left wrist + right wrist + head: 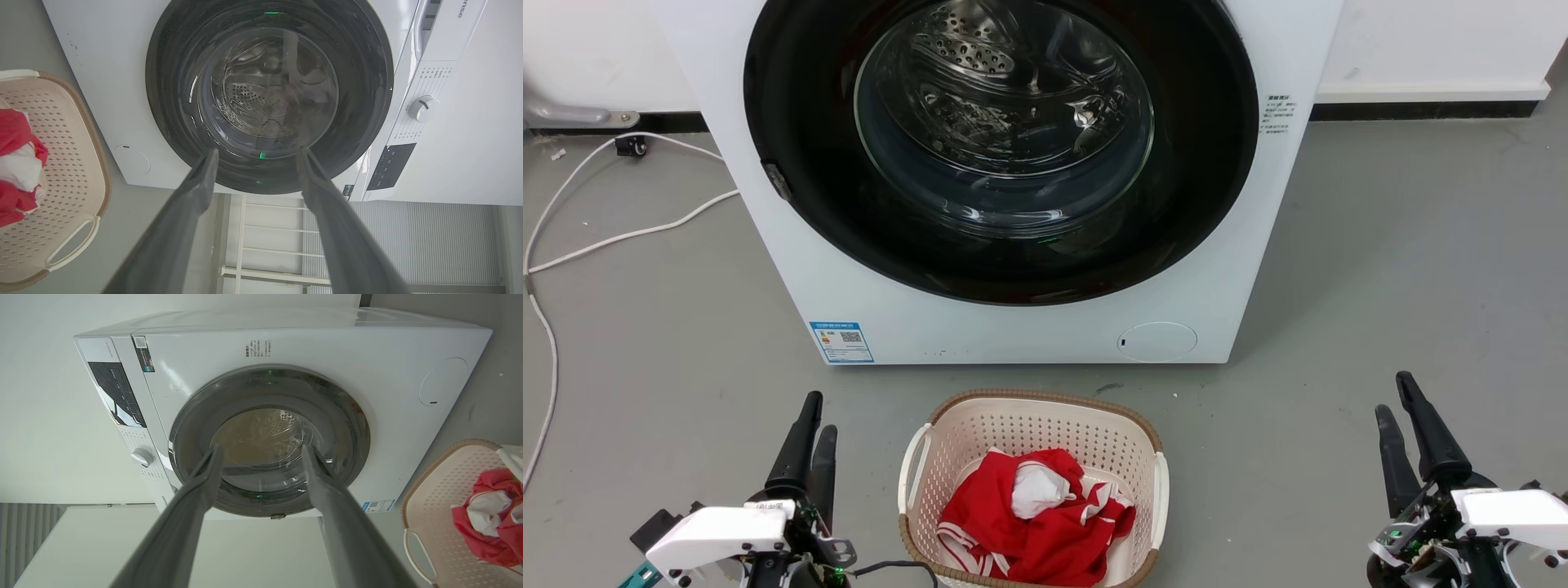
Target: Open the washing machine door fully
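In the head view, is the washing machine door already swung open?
No, the washing machine door lies shut, flat against the white front of the washing machine.

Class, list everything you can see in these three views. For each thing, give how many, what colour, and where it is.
washer: 1, white, ahead on the grey floor
door: 1, black with clear glass, shut on the washer's front
label: 1, blue, low left on the washer's front
cap: 1, white, low right on the washer's front
dial: 1, white, on the control panel
basket: 1, cream, on the floor before the washer
clothes: 1 heap, red and white, in the basket
cable: 1, white, on the floor left of the washer
left gripper: 1, dark, open, left of the basket
right gripper: 1, dark, open, right of the basket
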